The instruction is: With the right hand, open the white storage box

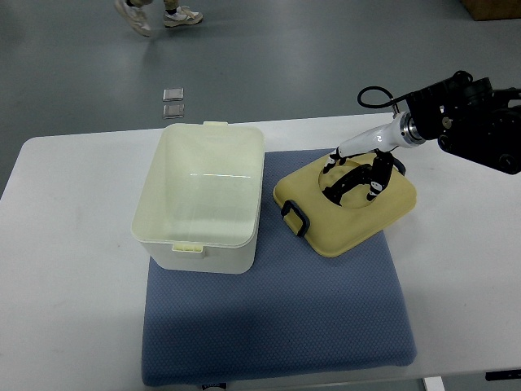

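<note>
The white storage box (pixel 203 199) stands without its lid at the left of the blue mat (pixel 277 318), and its inside shows nothing in it. Its cream lid (pixel 350 224) lies to the right on the mat, with a black latch (pixel 295 218) at its left edge. My right hand (pixel 358 179) comes in from the right edge and hovers over the lid's round recess. Its black fingers (pixel 338 187) are spread and rest on or just above the lid; I see no grasp. The left arm does not show.
The mat lies on a white table (pixel 65 269). On the grey floor beyond the table are two small grey squares (pixel 173 102), a person's feet (pixel 159 15) and a cardboard box corner (pixel 492 8).
</note>
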Controlling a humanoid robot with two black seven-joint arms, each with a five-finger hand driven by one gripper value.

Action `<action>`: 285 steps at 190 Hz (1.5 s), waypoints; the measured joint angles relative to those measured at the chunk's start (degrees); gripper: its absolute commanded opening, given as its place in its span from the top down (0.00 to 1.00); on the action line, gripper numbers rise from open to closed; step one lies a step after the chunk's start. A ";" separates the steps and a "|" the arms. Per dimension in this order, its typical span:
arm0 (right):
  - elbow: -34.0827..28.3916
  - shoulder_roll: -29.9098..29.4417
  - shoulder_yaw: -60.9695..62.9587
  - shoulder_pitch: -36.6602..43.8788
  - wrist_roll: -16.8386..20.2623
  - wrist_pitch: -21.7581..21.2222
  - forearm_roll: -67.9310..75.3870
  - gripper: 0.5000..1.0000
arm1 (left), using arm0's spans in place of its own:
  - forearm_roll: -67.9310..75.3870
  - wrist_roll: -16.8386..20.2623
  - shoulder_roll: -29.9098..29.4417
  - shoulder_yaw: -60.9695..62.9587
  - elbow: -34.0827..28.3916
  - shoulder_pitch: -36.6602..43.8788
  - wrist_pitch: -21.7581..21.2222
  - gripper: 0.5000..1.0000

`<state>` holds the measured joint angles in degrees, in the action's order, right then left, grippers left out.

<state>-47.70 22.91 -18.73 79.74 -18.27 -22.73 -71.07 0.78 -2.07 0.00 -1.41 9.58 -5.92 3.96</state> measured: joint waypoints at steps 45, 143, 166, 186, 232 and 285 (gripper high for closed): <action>-0.03 0.75 -0.20 2.10 -0.15 -0.12 -0.14 0.23 | 0.01 0.00 0.00 0.00 0.05 -0.02 0.00 0.00; 6.53 6.74 20.74 -7.17 1.75 4.93 28.14 0.23 | 0.01 -0.01 0.00 0.00 0.25 -0.01 0.00 0.00; 7.95 6.79 28.50 -13.94 1.91 9.69 37.35 0.23 | 0.01 -0.01 0.00 0.00 0.52 0.00 0.06 0.00; 8.14 6.19 35.24 -19.33 1.93 12.52 44.00 0.22 | 0.01 -0.01 0.00 0.00 0.61 0.00 0.24 0.00; 8.17 2.51 46.51 -28.30 1.71 15.49 52.21 0.21 | 0.01 -0.01 0.00 -0.08 0.53 0.00 0.27 0.00; 7.98 -2.28 56.20 -33.82 1.29 16.03 52.69 0.15 | 0.01 -0.01 0.00 -0.09 0.53 -0.04 0.27 0.00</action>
<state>-39.72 20.64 37.47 45.92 -16.99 -6.70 -18.37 0.79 -2.08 0.00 -1.50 10.11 -5.96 4.23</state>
